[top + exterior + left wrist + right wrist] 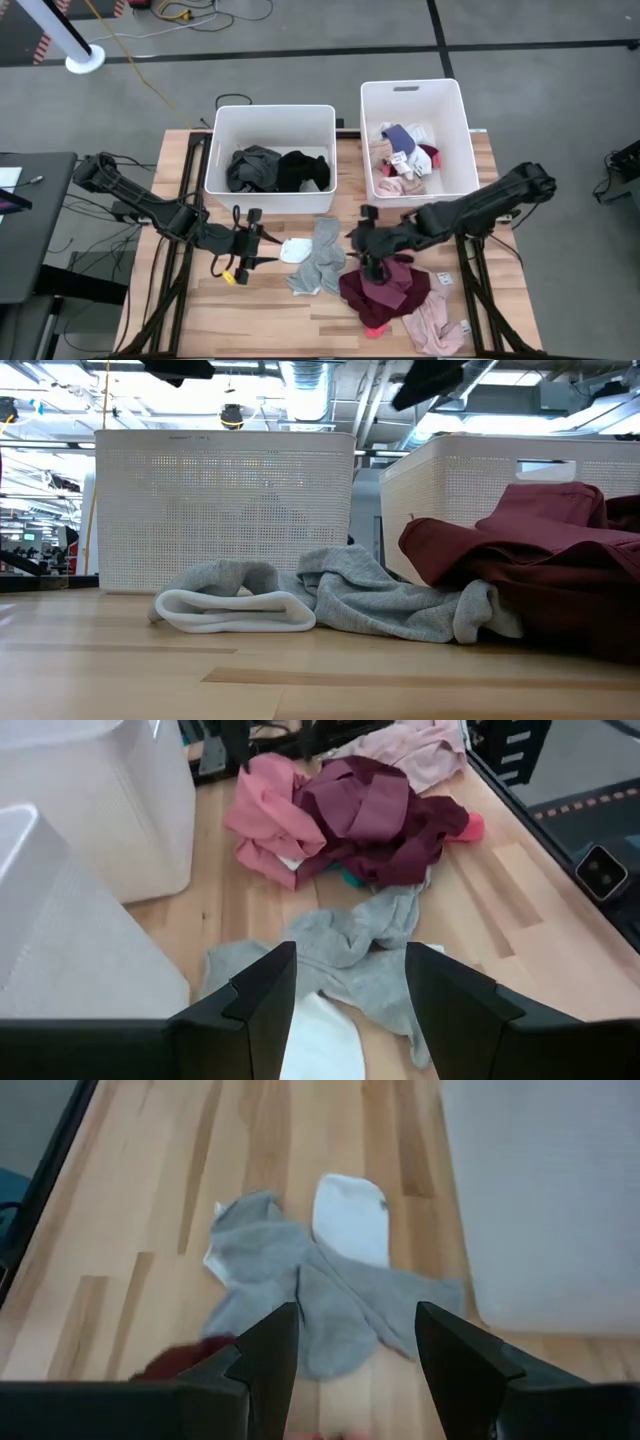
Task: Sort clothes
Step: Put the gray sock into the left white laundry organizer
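- One wooden table (200, 310) carries everything; its slatted top runs between dark frame rails, and grey floor with cables lies around it.
- Two white bins stand side by side along the table's far edge. The left bin (270, 118) holds two dark garments, one grey-black (254, 168) and one black (304, 170). The right bin (455, 125) holds a heap of pale clothes (403, 158) in white, pink and navy.
- Two dark arms reach in from the sides. The left gripper (262, 243) sits well above the table in front of the left bin, fingers about half open with nothing between them, just beside the white sock.
- The right gripper (368, 250) hangs above the maroon pile's far left edge, its fingers also about half open and empty.
- More than four loose garments lie on the table, among them a maroon one (385, 288), a pink one (432, 325) at the front right, a grey one (322, 255) in the middle, and a small white sock (295, 250) touching the grey one.
- From table height, the grey and white pieces lie in front of the bins, under ceiling ducts and lights.
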You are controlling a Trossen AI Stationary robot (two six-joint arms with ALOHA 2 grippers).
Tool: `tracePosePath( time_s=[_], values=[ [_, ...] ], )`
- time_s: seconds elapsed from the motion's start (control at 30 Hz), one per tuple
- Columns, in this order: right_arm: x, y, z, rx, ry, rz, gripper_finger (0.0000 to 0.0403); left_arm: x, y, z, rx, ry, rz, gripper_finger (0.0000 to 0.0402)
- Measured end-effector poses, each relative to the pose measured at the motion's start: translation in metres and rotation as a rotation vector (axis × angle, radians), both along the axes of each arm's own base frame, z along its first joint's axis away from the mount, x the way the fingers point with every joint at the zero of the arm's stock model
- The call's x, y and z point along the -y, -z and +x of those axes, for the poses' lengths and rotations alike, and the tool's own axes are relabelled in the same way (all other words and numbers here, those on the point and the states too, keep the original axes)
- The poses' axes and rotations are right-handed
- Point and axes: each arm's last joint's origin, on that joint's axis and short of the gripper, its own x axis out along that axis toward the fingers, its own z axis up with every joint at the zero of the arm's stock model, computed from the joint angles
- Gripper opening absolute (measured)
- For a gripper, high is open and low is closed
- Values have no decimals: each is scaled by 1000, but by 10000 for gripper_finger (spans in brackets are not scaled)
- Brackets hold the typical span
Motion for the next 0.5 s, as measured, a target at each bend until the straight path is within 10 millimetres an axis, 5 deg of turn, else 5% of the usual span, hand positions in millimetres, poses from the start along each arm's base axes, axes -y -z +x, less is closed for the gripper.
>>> tracePosePath(
  time_s=[0.5],
  values=[
    [-27,85,59,-82,-129,74,214,2,12,-6,-154,18,-215,185]
  ],
)
